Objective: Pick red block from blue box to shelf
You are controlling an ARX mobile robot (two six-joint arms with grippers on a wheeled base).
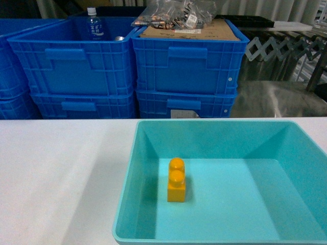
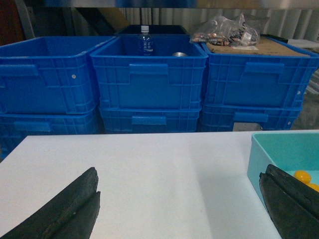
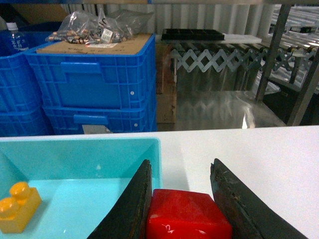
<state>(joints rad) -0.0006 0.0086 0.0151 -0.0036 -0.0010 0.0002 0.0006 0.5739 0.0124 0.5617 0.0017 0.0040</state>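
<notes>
Head view: blue box [image 1: 153, 148] sits on the white table [image 1: 56, 173] at near right, its right side running off frame. Inside it, only 1 yellow-orange brick [image 1: 177, 181] with 2 studs, standing left of centre on the tray floor; neither gripper nor the red block shows here. Behind the table, dark blue crates [image 1: 127, 66] stacked 2 high; the left one holds a water bottle [image 1: 92, 23], the right one is topped with cardboard [image 1: 191, 31] and a clear bag of small parts [image 1: 173, 13]. Far right: a folding lattice conveyor [image 1: 276, 48] over a shiny metal surface. Left wrist view: left gripper [image 2: 182, 206] hangs above bare table, its 2 dark fingers [image 2: 70, 204] spread wide with nothing between them. The turquoise tray corner is at the right edge, with a bit of the yellow brick peeking past the right finger. Same crates, bottle and bag at the far side. Right wrist view: right gripper [image 3: 182, 199] is pinching the red block [image 3: 187, 216], both fingers [image 3: 132, 204] pressed against its sides. The block is out of the tray, held just right of the tray's right wall and over the table. The yellow brick sits low on the tray floor at near left. Far right, steel posts of the shelf [image 3: 276, 50] stand beyond the table, well apart from the block.
</notes>
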